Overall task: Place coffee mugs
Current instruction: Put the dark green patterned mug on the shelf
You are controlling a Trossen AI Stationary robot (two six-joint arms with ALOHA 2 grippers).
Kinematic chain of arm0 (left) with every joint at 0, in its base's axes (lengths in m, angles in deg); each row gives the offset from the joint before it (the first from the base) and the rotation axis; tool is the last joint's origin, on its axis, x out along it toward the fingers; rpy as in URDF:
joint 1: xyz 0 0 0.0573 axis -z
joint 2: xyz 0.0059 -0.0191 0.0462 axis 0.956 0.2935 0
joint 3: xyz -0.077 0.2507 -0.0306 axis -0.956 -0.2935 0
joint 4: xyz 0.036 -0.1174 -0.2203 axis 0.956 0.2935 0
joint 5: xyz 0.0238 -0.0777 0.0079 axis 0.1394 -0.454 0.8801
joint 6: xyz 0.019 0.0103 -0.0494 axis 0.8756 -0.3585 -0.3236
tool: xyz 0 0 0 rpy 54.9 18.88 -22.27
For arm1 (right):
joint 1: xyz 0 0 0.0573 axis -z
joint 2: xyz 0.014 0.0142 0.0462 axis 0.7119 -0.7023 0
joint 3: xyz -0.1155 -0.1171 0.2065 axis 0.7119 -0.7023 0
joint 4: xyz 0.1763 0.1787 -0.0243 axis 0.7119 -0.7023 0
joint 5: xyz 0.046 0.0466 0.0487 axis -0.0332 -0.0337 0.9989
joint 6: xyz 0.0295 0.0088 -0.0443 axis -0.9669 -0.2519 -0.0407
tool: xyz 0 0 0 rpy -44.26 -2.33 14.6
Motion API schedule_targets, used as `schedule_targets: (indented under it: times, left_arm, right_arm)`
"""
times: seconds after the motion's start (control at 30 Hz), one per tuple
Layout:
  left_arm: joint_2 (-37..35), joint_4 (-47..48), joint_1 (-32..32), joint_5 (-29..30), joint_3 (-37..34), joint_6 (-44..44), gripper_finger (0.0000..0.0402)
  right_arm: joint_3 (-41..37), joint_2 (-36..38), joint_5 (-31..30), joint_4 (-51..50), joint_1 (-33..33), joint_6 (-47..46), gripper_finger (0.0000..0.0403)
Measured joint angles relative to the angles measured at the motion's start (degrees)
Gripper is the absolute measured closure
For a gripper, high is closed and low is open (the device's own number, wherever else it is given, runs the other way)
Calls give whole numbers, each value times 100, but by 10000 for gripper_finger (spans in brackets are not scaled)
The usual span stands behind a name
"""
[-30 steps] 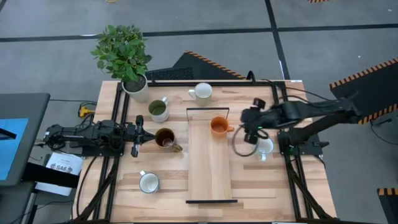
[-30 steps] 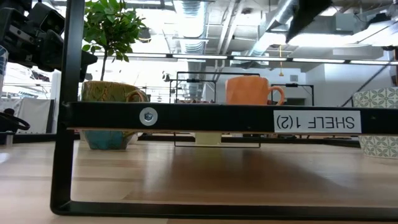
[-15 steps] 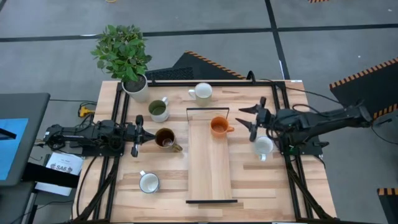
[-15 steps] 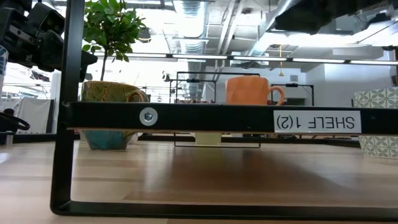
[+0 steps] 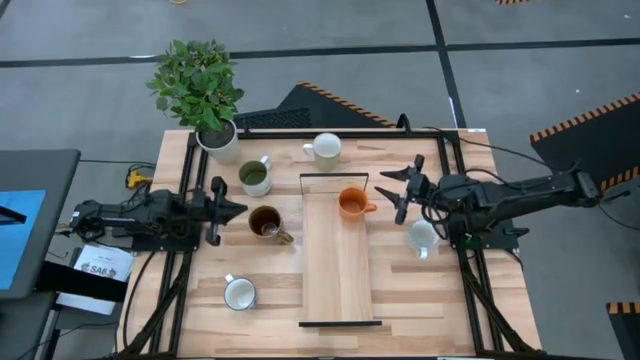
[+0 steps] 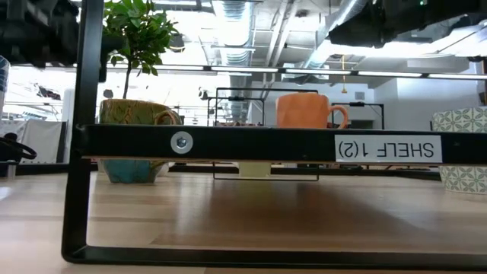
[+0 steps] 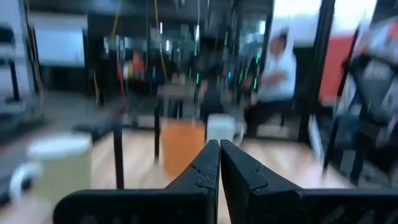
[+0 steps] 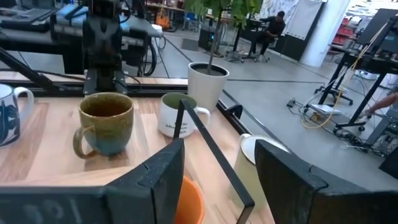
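From above, one orange mug [image 5: 351,203] stands on the far end of the wooden shelf [image 5: 338,270] at the middle of the bench [image 5: 280,290], so I judge one mug placed and five left: a pale mug [image 5: 325,148] at twelve o'clock of the shelf, an olive green mug [image 5: 255,176] and a dark brown mug [image 5: 266,222] at nine to ten o'clock, a white mug [image 5: 239,293] at eight o'clock and another white mug [image 5: 424,236] at three o'clock, all on the bare bench, with the plant pot [image 5: 219,141] at the far left corner; the right pincer [image 5: 403,188] hangs just beside the orange mug at its three o'clock, fingers apart and empty, while the left pincer [image 5: 222,210] waits at nine o'clock of the dark brown mug. From bench level, the orange mug [image 6: 304,111] sits upright on the black-framed shelf [image 6: 259,144], and nothing shows inside any mug from here. In the left wrist view, that pincer [image 7: 219,155] has its fingers pressed together, holding nothing. In the right wrist view, the right pincer [image 8: 217,162] is part open above the orange mug [image 8: 186,199]; the glazed dark brown mug [image 8: 106,123] beyond looks empty as far as its rim shows
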Motion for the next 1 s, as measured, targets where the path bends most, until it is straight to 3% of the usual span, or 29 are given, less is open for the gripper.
schedule_targets:
  times: [0.13, 0.3, 0.6, 0.8, 1.0]
  left_arm:
    - [127, 119, 0, -43, 299, 16, 387]
    - [763, 894, 0, 383, 872, -331, 325]
    - [2823, 3559, -2, 694, 2598, -2207, 207]
    - [4073, 4974, -2, 1028, 3555, -3061, 198]
    - [5002, 5209, -2, 1019, 3721, -3656, 198]
  right_arm:
    - [2, -147, 0, 63, 0, 3, 182]
    - [2, -242, 2, 213, 0, 111, 182]
    - [4, -255, 2, 270, 0, 113, 182]
    - [4, -255, 2, 263, 0, 109, 182]
    - [4, -255, 2, 245, 0, 109, 182]
